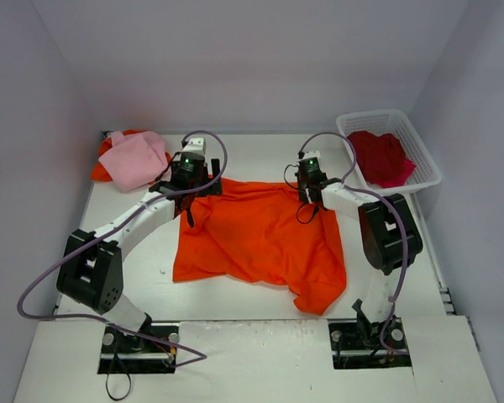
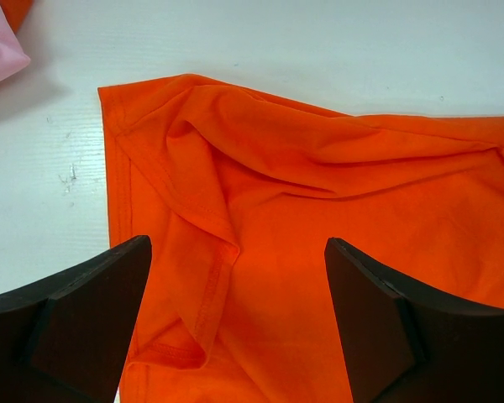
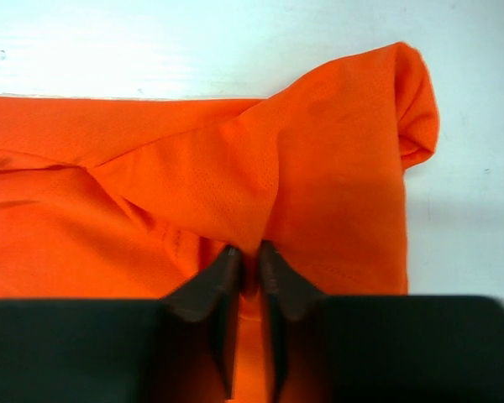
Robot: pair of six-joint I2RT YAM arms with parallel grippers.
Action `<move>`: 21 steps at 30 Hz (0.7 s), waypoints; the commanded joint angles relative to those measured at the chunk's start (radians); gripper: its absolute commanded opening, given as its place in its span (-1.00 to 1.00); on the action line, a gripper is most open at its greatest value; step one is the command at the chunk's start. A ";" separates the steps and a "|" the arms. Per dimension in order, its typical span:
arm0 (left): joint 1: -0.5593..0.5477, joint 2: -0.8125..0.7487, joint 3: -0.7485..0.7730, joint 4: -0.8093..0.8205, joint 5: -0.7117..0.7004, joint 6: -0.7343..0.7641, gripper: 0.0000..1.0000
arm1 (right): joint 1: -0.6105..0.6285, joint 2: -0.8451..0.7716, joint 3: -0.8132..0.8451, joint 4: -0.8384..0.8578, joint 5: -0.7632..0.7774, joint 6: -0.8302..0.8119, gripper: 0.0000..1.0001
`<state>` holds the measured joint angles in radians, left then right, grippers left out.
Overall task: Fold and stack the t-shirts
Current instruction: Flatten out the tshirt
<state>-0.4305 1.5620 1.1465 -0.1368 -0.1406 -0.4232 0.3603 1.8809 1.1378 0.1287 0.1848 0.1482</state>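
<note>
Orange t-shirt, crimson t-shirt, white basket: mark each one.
orange t-shirt (image 1: 260,239), top external view, middle of the spread cloth.
crimson t-shirt (image 1: 380,157), top external view, middle of the bunched cloth.
white basket (image 1: 370,114), top external view, far rim.

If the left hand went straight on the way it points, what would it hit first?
Probably the orange shirt, its creased corner lying right ahead of the open left hand; the gap to it is unclear.

— The orange t-shirt (image 3: 319,168) between the right jaws?
— Matt cloth, fine mesh weave, stitched hems.
— And the table (image 2: 319,50) beyond the left jaws?
— Smooth white, faintly scuffed; jaws matt dark.
</note>
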 commanded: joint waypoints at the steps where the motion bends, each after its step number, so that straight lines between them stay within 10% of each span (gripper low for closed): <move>1: 0.010 -0.026 0.024 0.042 -0.022 0.006 0.58 | -0.004 -0.017 0.054 0.046 0.065 -0.016 -0.89; 21: 0.022 -0.031 -0.004 0.046 -0.013 0.006 0.58 | -0.043 0.125 0.448 -0.104 0.070 -0.082 -0.98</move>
<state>-0.4171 1.5620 1.1412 -0.1345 -0.1402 -0.4232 0.3382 1.9820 1.5215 0.0273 0.2367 0.0826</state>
